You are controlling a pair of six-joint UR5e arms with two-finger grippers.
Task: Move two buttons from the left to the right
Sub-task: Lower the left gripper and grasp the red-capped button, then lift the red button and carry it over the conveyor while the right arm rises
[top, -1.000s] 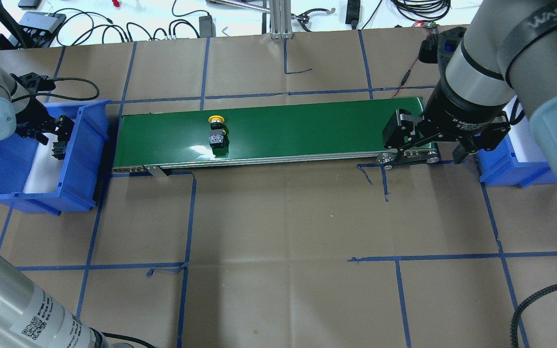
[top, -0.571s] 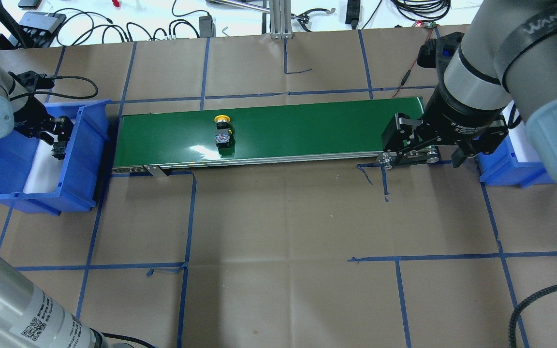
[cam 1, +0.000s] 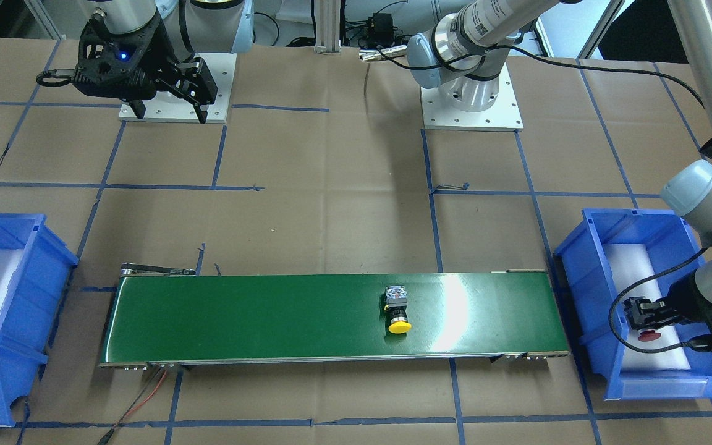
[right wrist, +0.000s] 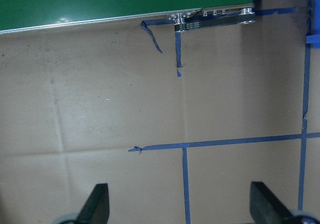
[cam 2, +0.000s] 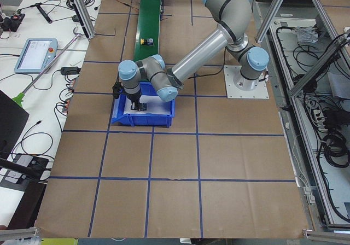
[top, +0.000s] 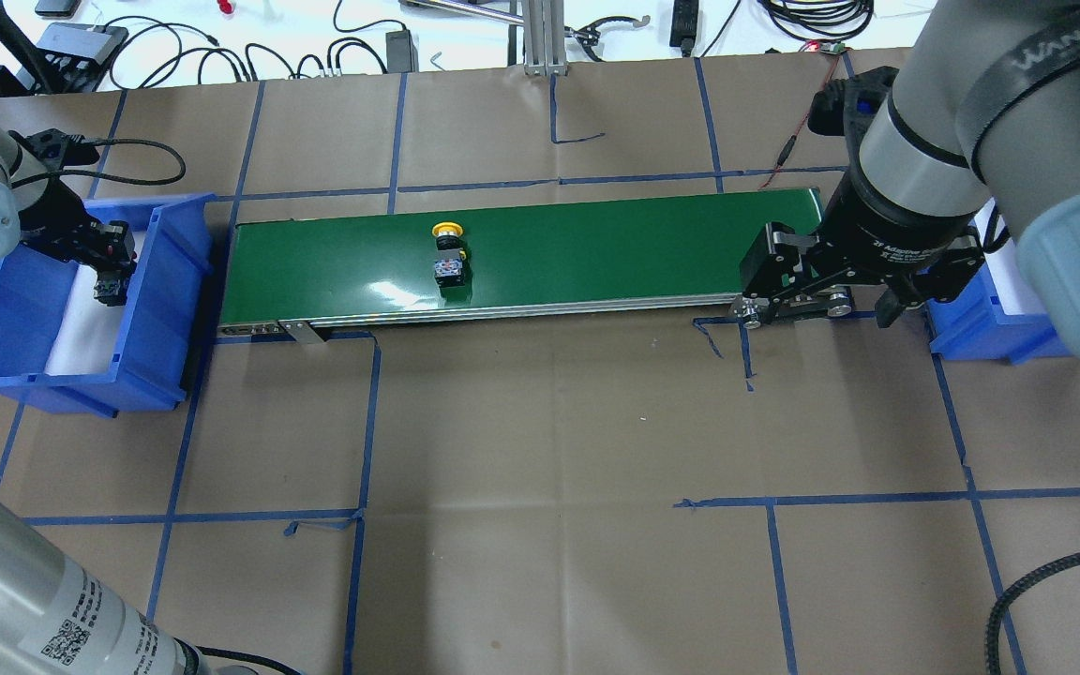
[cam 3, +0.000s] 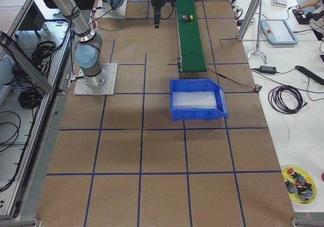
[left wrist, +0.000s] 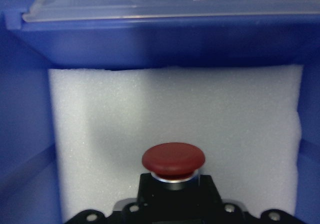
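at the far left, the left blue bin [top: 163, 300] sits on the paper-covered surface [top: 549, 422], and the left claw [top: 109, 274] is down inside it, over the white foam lining. the left wrist view shows the red button [left wrist: 173, 160] centred right under the camera, its black block tucked between the fingers, so the claw looks clenched on the red button, though the fingertips themselves are hidden. whether it has cleared the foam, i cannot tell.

next comes the green conveyor belt [top: 596, 244]. the yellow button [top: 447, 253] lies on its side on the belt's left half, cap pointing away from the robot, touched by neither claw.

at the belt's right end hangs the right claw [top: 826, 295], released, fingers spread wide, with nothing between them; its wrist view shows only bare surface, tape and the green belt's edge below. just beyond it stands the right blue bin [top: 981, 339].

by my reading, the task is under halfway: one button is on the belt and the other is just being gripped. neither has reached the right blue bin; both pick-ups at the right end and both drops remain.
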